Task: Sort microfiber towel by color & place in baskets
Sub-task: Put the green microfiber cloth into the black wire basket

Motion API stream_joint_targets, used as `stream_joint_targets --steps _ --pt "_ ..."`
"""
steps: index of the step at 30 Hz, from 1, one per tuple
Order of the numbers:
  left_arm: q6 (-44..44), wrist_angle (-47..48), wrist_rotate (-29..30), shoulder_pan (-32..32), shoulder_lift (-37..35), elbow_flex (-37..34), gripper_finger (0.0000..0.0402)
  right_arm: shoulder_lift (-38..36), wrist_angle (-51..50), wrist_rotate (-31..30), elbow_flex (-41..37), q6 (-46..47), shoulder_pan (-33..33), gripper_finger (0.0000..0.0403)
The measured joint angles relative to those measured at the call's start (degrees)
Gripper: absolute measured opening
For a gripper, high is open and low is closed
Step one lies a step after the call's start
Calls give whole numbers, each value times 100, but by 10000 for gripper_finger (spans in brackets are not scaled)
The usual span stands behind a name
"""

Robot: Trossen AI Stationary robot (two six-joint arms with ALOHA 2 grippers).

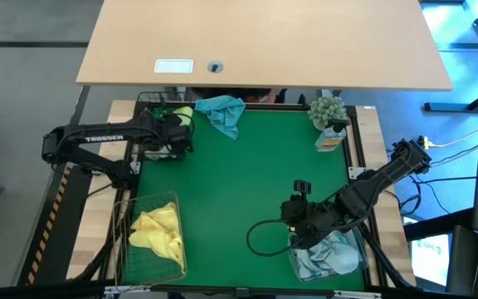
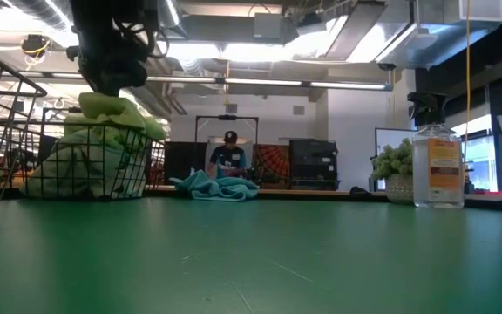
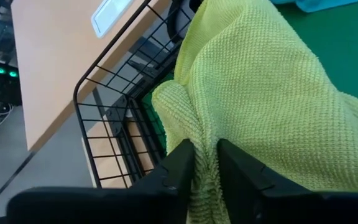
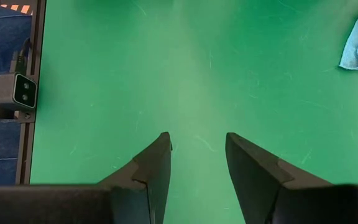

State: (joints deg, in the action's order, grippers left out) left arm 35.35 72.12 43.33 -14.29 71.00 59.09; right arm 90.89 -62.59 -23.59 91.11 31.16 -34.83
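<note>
While the left gripper (image 3: 206, 163) hangs over the black basket (image 1: 152, 103) at the table's far left corner, its fingers (image 3: 173, 171) stand narrowly apart with a fold of green towel (image 3: 272, 93) between them; whether they pinch it or have just let go, I cannot tell. The towel lies heaped on the basket's load, part of it riding above the rim.

Near the front left, the copper basket (image 1: 124, 249) holds yellow towels (image 1: 159, 230). A blue towel (image 1: 221, 111) lies loose on the green mat (image 1: 247, 166) at the far edge, just right of the black basket, not yet sorted. Farther right stand a potted plant (image 1: 329, 109) and a spray bottle (image 2: 435, 164). At the front right, the right gripper (image 4: 197, 146) waits by the clear tub (image 1: 363, 249) of pale blue towels (image 1: 329, 256), jaws open and empty over bare mat.

The risks, as I judge them: the terry loops may snag on a finger, so a rising arm could drag the towel back out; the heap sits high, so a nudge could tip it over the wire rim.

Readable writing: "TROSSEN" in white on the left arm (image 1: 98, 139). The bottle's label is too small to read.
</note>
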Motion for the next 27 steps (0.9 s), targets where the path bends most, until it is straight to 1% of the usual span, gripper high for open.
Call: stream_joint_targets --steps 5,9,15,21,27 --pt "1 24 44 -199 0 0 90 0 2 2 2 0 -2 152" --pt "1 42 43 -438 14 0 91 0 2 2 2 0 0 152" --pt "-14 35 110 -863 245 0 89 0 4 2 0 0 -1 152" --pt "-563 29 109 -1402 597 0 89 0 4 2 0 0 -2 152" --pt "-750 18 109 -1793 756 0 93 0 2 2 0 0 -2 152"
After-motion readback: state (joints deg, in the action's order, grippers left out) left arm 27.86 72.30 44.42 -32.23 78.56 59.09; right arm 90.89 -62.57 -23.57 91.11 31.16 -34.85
